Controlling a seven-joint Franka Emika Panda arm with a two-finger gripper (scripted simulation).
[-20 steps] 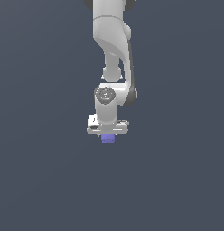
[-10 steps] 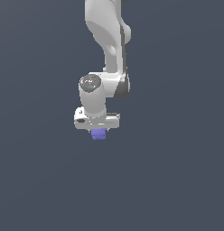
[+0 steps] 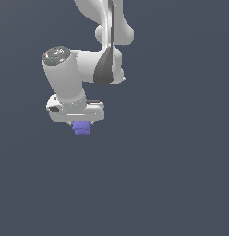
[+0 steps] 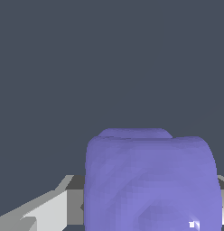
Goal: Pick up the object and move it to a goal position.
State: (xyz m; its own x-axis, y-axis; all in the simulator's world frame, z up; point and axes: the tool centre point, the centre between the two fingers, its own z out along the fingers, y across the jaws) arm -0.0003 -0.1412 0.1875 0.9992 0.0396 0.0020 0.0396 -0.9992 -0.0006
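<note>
1. Arm (image 3: 72, 73): white Panda, wrist section on the exterior view's left, the upper links rising toward the top centre. A round grey cap (image 3: 56, 55) sits on the joint end.
2. Gripper (image 3: 81, 123): the white hand body lies roughly level under the wrist, pointing down. The fingers are mostly hidden behind the hand and the cube in the exterior view.
3. Cube (image 3: 81, 127): purple-blue, with rounded edges, protruding just below the hand and much narrower than it. It hangs against the plain dark grey background, with nothing shown touching it from beneath.
4. Wrist view: the cube (image 4: 150, 182) fills the lower middle of the frame. One pale grey finger (image 4: 39, 210) shows beside it, its dark inner pad meeting the cube's side. The finger on the other side is barely in view.
5. Gripper state: closed onto the cube, which is held between the fingers.
</note>
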